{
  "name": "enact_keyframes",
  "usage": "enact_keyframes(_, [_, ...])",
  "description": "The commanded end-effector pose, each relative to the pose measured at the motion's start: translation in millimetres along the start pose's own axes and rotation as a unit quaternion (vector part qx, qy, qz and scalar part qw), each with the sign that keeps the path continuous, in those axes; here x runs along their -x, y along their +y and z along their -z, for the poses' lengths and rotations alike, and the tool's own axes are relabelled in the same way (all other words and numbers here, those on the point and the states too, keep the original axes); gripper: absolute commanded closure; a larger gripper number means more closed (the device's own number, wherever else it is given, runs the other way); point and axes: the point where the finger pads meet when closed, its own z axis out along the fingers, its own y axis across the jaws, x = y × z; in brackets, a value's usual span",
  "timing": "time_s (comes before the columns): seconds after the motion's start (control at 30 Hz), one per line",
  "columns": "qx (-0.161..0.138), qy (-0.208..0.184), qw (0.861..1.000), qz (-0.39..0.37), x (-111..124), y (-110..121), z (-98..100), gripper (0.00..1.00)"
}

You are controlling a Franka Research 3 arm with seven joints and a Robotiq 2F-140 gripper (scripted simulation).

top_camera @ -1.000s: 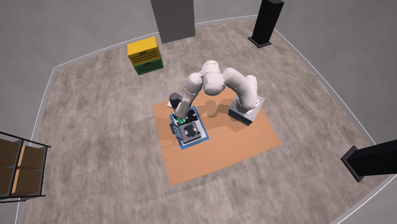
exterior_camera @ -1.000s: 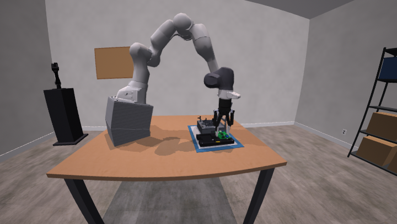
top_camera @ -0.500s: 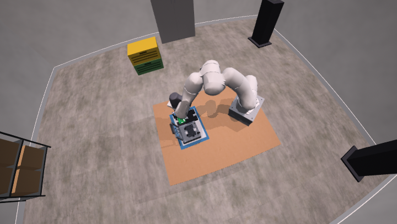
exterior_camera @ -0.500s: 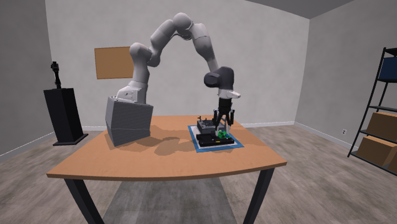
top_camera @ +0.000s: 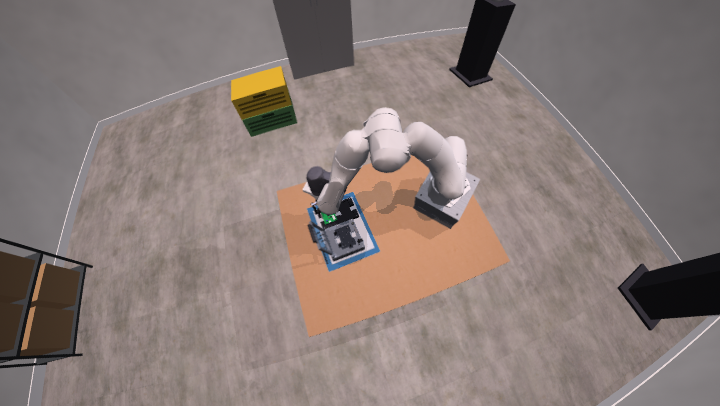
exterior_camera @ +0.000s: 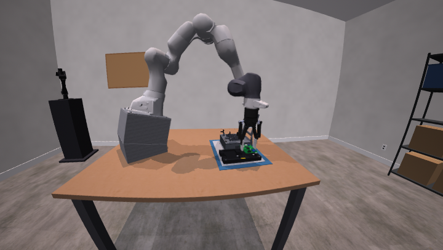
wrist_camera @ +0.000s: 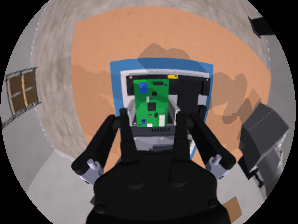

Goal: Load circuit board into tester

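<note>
The gripper (exterior_camera: 248, 146) (wrist_camera: 151, 104) is grasping the green circuit board (top_camera: 329, 217) (exterior_camera: 249, 149) (wrist_camera: 152, 97) by opposite edges, the board sitting between its fingertips, component side up, just above the black tray (top_camera: 347, 210) (exterior_camera: 231, 156) (wrist_camera: 189, 102).

Steep overhead and frontal room views, wrist close-up; tabletop shared.

You see even, moderate light; soft arm shadows on the surface (top_camera: 403, 282) (exterior_camera: 186, 186) (wrist_camera: 100, 45); wrist view fisheye-curved, corners black.
</note>
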Motion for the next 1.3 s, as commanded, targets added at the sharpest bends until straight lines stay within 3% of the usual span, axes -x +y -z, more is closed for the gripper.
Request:
enact_keyframes(0.0, [0.001, -0.002, 1.000, -0.001, 0.4, 0.8, 6.0, 0.54])
enact_keyframes(0.77, [0.001, -0.002, 1.000, -0.001, 0.3, 0.7, 58.3, 0.54])
enact_keyframes(1.27, [0.001, -0.002, 1.000, -0.001, 0.2, 0.7, 63.9, 0.54])
